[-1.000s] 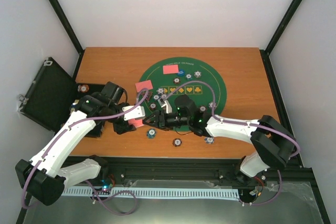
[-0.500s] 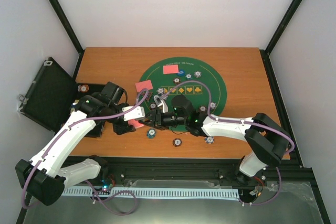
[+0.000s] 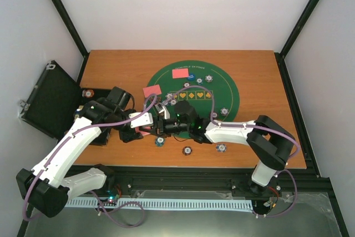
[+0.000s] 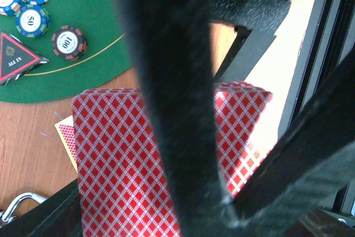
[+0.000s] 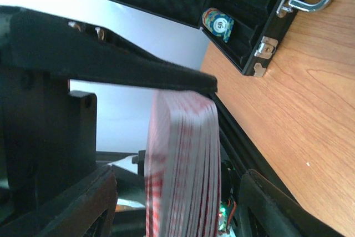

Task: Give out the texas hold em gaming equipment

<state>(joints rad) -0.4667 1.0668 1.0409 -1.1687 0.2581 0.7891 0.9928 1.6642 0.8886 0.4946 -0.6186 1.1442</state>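
Note:
My left gripper (image 3: 140, 127) is shut on a thick deck of red-backed playing cards (image 4: 122, 159), held on edge well above the table at the green mat's (image 3: 222, 90) left rim. My right gripper (image 5: 177, 209) stands open astride that deck (image 5: 183, 165), one finger on each side with a gap to each. Two red cards lie flat, one on the mat (image 3: 180, 73) and one at its left edge (image 3: 152, 90). Striped chips (image 4: 69, 42) and the black red-edged triangle marker (image 4: 16, 58) sit on the mat nearby.
The black hinged case (image 3: 52, 98) lies open at the table's left edge, with a chip stack (image 5: 217, 24) in its tray. Loose chips (image 3: 187, 150) lie on the wood near the front edge. The two arms meet closely over the table's front left.
The right arm has reached further left, bringing its open fingers around the deck. The left arm and the deck have stayed put.

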